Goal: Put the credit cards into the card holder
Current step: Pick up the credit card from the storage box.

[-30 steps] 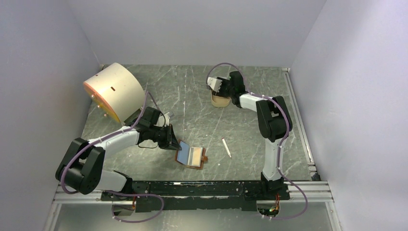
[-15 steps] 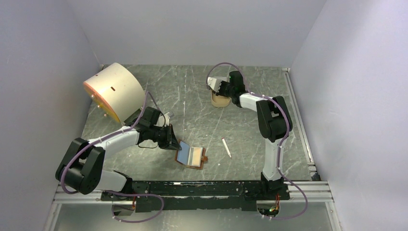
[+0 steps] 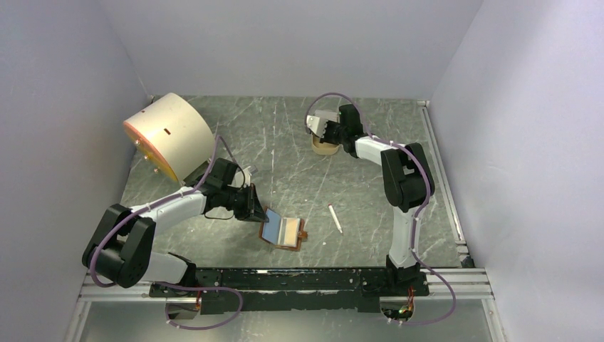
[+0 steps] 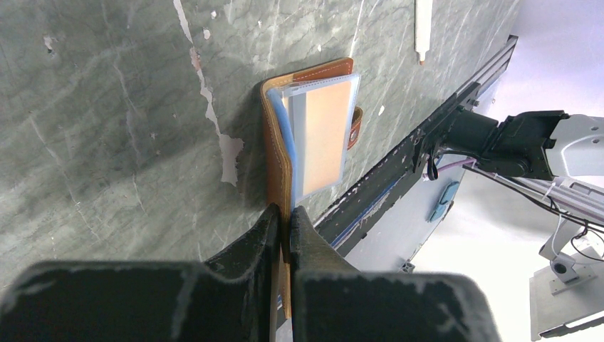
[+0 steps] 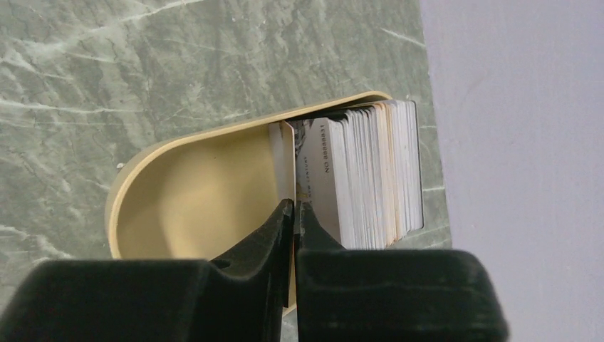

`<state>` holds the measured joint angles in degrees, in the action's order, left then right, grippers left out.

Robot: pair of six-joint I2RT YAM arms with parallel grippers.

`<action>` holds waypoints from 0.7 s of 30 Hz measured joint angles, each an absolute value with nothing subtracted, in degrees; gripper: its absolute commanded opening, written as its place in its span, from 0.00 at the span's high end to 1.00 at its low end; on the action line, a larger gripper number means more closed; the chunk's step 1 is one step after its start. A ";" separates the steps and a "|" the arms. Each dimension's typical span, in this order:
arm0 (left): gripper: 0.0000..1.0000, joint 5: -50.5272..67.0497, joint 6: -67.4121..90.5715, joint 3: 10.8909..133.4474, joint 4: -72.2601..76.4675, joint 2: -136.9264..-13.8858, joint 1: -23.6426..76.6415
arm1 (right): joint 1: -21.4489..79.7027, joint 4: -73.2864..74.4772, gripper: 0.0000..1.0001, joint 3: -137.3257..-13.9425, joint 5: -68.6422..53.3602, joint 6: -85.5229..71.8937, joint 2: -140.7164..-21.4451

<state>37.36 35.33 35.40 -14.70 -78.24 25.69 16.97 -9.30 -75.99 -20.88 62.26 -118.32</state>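
Table point(image 3: 285, 135) of grey marble, cream drum point(image 3: 169, 132) lying at back left. At the back, the tan oval tray point(image 5: 142, 160) has the credit cards point(image 5: 370, 178) standing on edge, packed at one end, and the right gripper point(image 5: 293, 206) is pinched down on the end card point(image 5: 285, 157), jaws almost touching. Near the front the card holder point(image 4: 278, 142) lies open, left gripper point(image 4: 285, 214) clamped tight on its brown cover edge. White stick point(image 3: 334, 218) sits near its right.
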 measured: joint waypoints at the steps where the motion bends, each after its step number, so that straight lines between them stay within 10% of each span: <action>1: 0.91 37.36 35.33 35.40 -14.70 -78.24 25.69 | 16.99 -8.62 0.94 -76.07 -20.88 62.41 -118.32; 21: 0.91 37.30 35.70 35.40 -14.74 -78.22 25.69 | 16.78 -0.93 1.00 -78.19 -21.41 62.11 -113.75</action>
<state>37.30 35.70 35.40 -14.74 -78.22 25.69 16.78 -0.93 -78.19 -21.41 62.11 -113.75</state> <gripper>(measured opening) 0.099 0.010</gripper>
